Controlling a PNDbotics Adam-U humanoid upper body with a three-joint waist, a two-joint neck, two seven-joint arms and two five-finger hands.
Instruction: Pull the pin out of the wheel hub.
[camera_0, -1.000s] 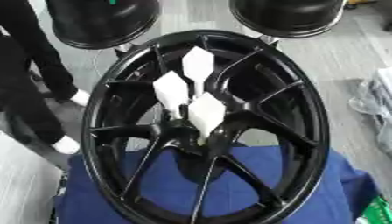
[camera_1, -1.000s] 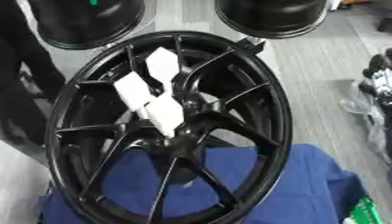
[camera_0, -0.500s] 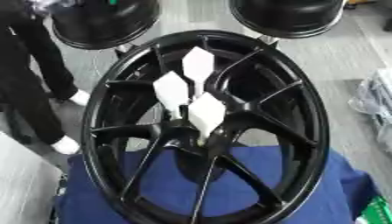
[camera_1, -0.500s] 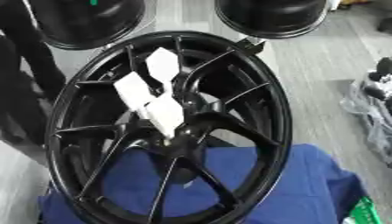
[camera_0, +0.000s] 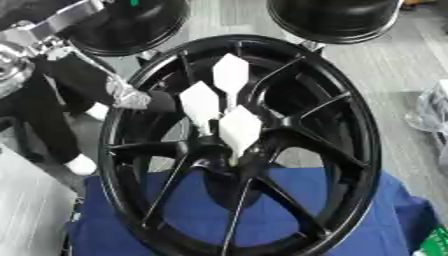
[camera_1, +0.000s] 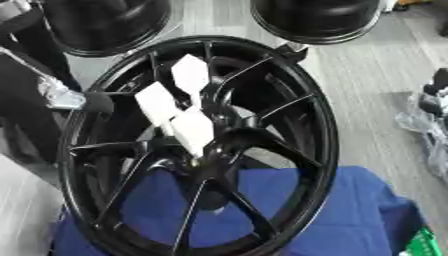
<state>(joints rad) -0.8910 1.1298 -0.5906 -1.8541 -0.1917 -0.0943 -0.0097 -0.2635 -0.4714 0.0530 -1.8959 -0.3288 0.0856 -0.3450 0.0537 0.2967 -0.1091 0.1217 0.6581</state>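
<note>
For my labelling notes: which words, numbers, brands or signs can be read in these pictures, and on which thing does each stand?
None can be read.
The three white diamond-shaped tags at the hub of the black wheel look blank.
The green thing at the lower right corner shows pale marks, too blurred to read.
The blue cloth carries no print.

Left arm (camera_0: 61, 30) reaches toward black wheel hub (camera_0: 245, 145) with white pins (camera_0: 238, 127).

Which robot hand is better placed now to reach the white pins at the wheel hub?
The left, I think. The left robot hand is at the wheel rim on the left side, near the white pins. Its fingers are unclear. The right robot hand shows in neither view.
</note>
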